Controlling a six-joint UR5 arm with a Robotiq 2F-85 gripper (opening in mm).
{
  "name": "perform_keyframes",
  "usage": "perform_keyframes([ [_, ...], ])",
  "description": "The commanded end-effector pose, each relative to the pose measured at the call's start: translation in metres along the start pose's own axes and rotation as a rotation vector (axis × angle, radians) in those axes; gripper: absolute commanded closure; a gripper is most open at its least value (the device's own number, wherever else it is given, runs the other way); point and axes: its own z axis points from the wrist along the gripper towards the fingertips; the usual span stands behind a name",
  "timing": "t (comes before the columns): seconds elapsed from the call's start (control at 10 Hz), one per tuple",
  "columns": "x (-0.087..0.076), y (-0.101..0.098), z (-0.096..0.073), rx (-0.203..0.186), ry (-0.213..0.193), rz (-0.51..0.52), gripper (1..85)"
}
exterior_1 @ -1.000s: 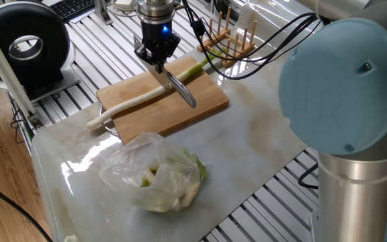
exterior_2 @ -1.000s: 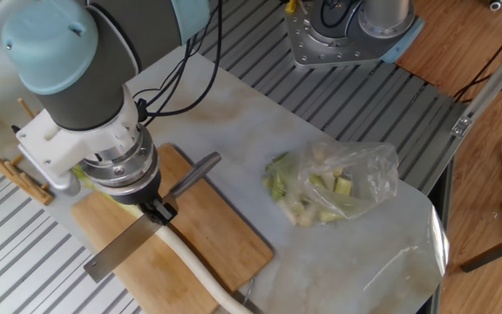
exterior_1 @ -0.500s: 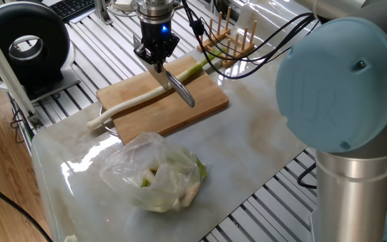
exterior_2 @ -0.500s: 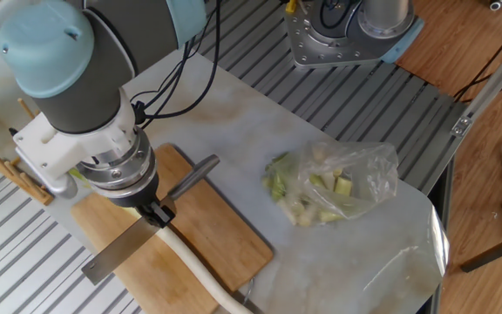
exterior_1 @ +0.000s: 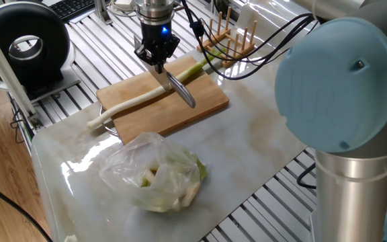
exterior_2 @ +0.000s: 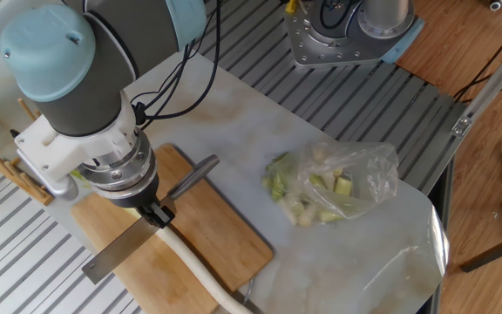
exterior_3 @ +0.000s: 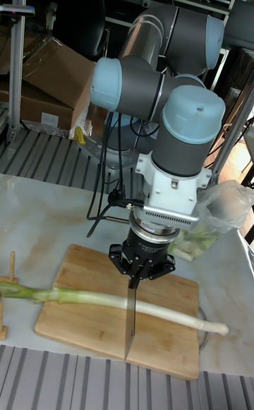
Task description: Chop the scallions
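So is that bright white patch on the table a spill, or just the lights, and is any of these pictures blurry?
Just lights: in one fixed view, glare streaks the marble tabletop near the plastic bag and at the top right. In the other fixed view the arm's near joint looks soft, close to the lens. The tall fixed view has a dim background, but the knife and scallion are sharp.

- Scallion (exterior_3: pixel 106 300): the green tip is running off the left edge of the tall fixed view; in the other fixed view the arm is covering its green half.
- Gripper (exterior_3: pixel 141 269): its fingers are showing below the wrist in the other fixed view.
- Knife (exterior_3: pixel 130 322): showing edge-on in the tall fixed view, handle unseen.
- Plastic bag (exterior_3: pixel 226 216): the arm is blocking its left part in the tall fixed view.
- Wooden board (exterior_2: pixel 207 235): its near corner is going past the bottom edge of the other fixed view.
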Motion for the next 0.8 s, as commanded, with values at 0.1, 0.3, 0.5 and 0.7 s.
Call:
perform_keyframes([
  [0.1,-0.0013,-0.0001,0.0023,-0.004,0.001,0.005,84.3],
  [0.3,0.0001,0.0016,0.0052,-0.006,-0.002,0.006,84.3],
  [0.5,0.0011,0.0019,0.0053,-0.004,-0.004,0.005,84.3],
  [0.7,0.0002,0.0042,0.0044,-0.012,-0.008,0.003,84.3],
])
